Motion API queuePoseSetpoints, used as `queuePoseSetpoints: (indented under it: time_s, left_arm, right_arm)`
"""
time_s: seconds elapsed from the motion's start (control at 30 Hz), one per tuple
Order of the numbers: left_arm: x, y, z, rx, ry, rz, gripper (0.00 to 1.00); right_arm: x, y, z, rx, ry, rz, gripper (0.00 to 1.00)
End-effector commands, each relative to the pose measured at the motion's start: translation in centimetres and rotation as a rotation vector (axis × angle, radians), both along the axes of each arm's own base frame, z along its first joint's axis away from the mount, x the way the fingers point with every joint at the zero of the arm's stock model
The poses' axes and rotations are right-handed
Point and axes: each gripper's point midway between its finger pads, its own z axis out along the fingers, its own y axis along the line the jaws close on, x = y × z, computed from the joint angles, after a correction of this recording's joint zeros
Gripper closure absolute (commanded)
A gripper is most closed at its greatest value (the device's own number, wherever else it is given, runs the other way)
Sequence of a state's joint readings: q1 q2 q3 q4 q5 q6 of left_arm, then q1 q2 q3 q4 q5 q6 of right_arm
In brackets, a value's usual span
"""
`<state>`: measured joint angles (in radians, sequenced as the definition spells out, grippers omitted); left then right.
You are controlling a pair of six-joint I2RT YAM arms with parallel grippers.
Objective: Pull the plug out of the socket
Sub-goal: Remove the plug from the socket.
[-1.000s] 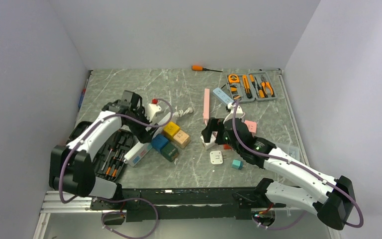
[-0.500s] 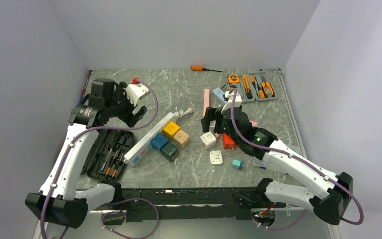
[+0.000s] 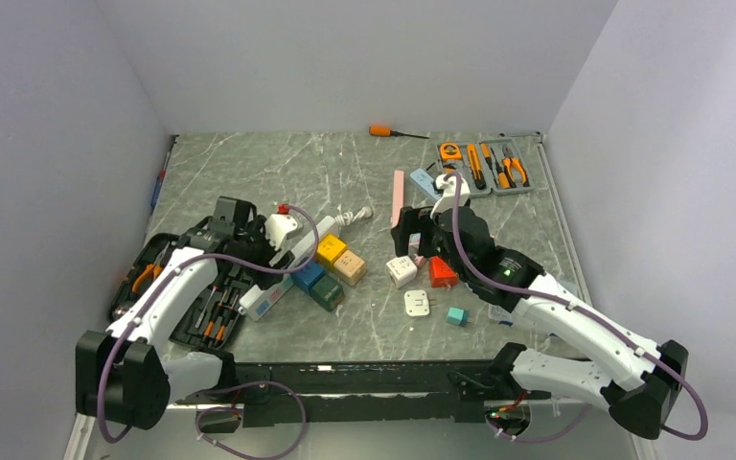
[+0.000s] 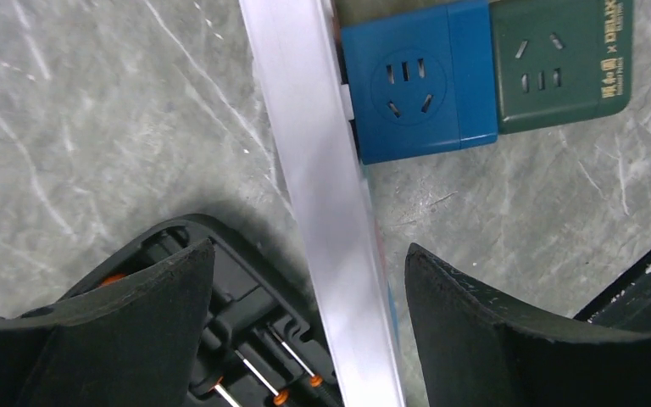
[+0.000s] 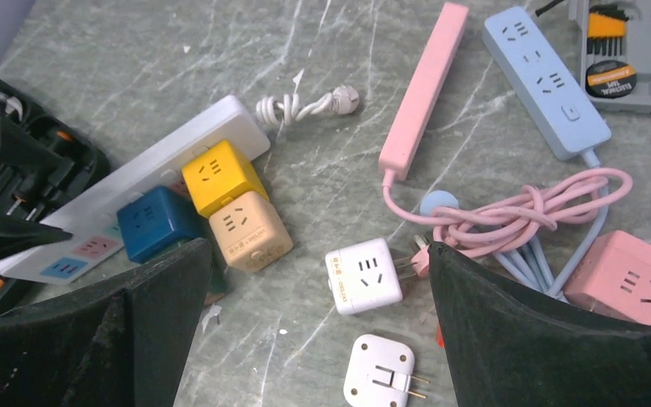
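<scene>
A long white power strip [image 3: 259, 302] lies aslant left of centre, with yellow [image 3: 330, 250], peach [image 3: 350, 266], blue [image 3: 308, 274] and green [image 3: 327, 291] cube sockets against it. My left gripper [image 3: 270, 257] is open and low over it. In the left wrist view the open gripper [image 4: 308, 254] straddles the strip [image 4: 322, 195], empty. My right gripper [image 3: 412, 235] is open and empty above a white cube socket [image 5: 363, 275]. A pink plug [image 5: 424, 254] lies at that cube's side, prongs showing; I cannot tell if it is still in.
A flat white adapter [image 3: 417, 303], a red piece [image 3: 441, 275] and a small teal cube [image 3: 456, 316] lie near the right arm. A pink strip [image 3: 398, 199], blue strip [image 5: 547, 80], pink cube [image 5: 640, 278], grey tool tray [image 3: 484, 168] and black screwdriver case [image 3: 201, 297] surround them.
My left arm swung up and back to the left, then came down over the white strip again. My right gripper rose off the white cube, which stays on the table.
</scene>
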<state>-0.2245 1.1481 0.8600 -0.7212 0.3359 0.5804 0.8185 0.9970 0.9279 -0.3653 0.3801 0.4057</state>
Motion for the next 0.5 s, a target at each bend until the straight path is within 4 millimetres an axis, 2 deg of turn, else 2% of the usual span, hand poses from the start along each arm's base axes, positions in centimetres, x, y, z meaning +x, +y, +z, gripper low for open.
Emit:
queuePoseSetpoints:
  time_s: [0.0, 0.1, 0.2, 0.27, 0.37, 0.4, 0.47]
  left_arm:
    - [1.9, -1.4, -0.7, -0.058, -0.032, 0.001, 0.16]
    - [2.1, -1.7, -1.8, -0.052, -0.009, 0.005, 0.18]
    - [2.2, -1.9, -3.0, -0.038, 0.009, -0.002, 0.24]
    - [1.7, -2.0, -4.0, -0.03, 0.036, -0.014, 0.35]
    - [0.8, -2.3, -5.4, -0.014, 0.066, -0.037, 0.58]
    - [0.5, -2.4, -5.7, -0.011, 0.07, -0.047, 0.64]
    - [-0.2, -2.4, -6.2, 0.0, 0.083, -0.061, 0.66]
  right_arm:
    - [0.2, -0.2, 1.8, 0.023, -0.066, 0.008, 0.0]
    - [0.2, -0.2, 1.7, 0.014, -0.058, 0.008, 0.0]
    - [0.2, -0.1, 1.7, 0.007, -0.057, 0.012, 0.0]
    - [0.4, -0.1, 1.8, -0.001, -0.064, 0.014, 0.0]
    - [1.1, 0.1, 2.6, -0.029, -0.092, 0.008, 0.0]
    - [1.5, 0.2, 2.9, -0.041, -0.099, 0.007, 0.0]
    - [2.4, 0.9, 3.7, -0.069, -0.098, 0.012, 0.01]
